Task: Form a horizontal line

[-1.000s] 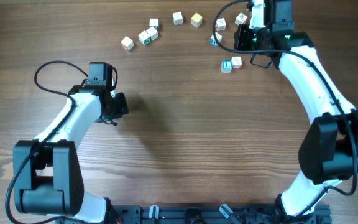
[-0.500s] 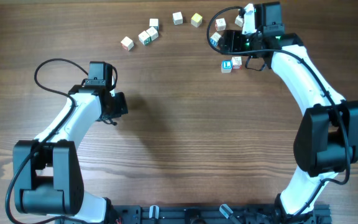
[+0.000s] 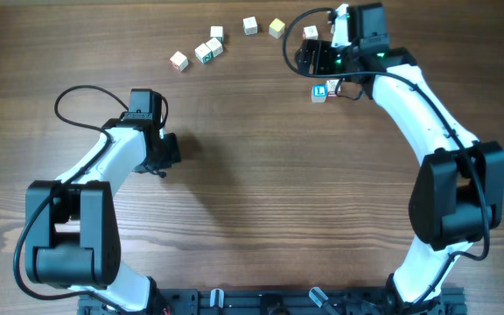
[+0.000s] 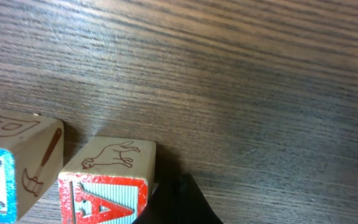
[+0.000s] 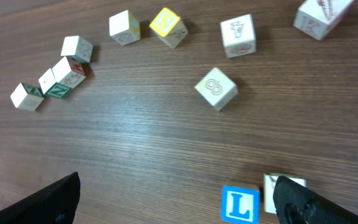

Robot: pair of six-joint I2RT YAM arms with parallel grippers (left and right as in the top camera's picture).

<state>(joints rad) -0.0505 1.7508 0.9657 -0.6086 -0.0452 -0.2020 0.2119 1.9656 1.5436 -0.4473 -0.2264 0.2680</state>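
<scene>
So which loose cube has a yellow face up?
The S cube, just right of a pale cube in the right wrist view. It alone shows yellow; the rest show pale, green, blue or red.

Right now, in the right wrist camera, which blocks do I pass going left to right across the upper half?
Green N cube → pale cube beside the yellow one → yellow S cube → cube with a looped mark → K cube at the right edge.
</scene>
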